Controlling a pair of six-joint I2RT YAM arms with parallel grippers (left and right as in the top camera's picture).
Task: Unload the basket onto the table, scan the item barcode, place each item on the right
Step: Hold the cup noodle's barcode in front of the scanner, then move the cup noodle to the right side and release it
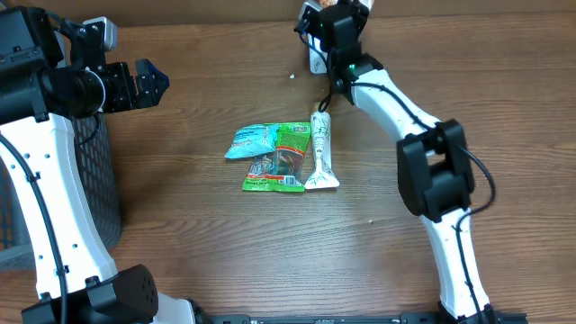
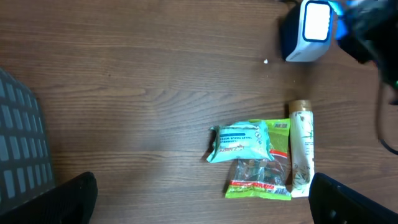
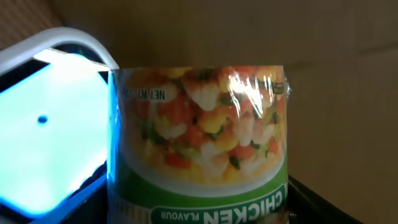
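My right gripper (image 1: 335, 11) is at the table's far edge, shut on the item, a chicken-flavour cup (image 3: 199, 149) with a green band and a glossy food picture. In the right wrist view the cup fills the space between the dark fingers (image 3: 314, 202). Its side is right next to the scanner's (image 3: 43, 137) lit blue-white window. No barcode shows on the cup's visible face. The scanner (image 2: 308, 31) also shows in the left wrist view, and the overhead view shows it (image 1: 317, 58) partly under the right arm. My left gripper (image 1: 153, 83) hovers open at the far left, nothing between its fingers (image 2: 74, 196).
Mid-table lie a teal packet (image 1: 254, 139), a green snack bag (image 1: 277, 169) and a white tube (image 1: 321, 151), touching each other. A dark mesh basket (image 1: 90, 180) stands at the left edge beneath the left arm. A brown cardboard wall rises behind the scanner.
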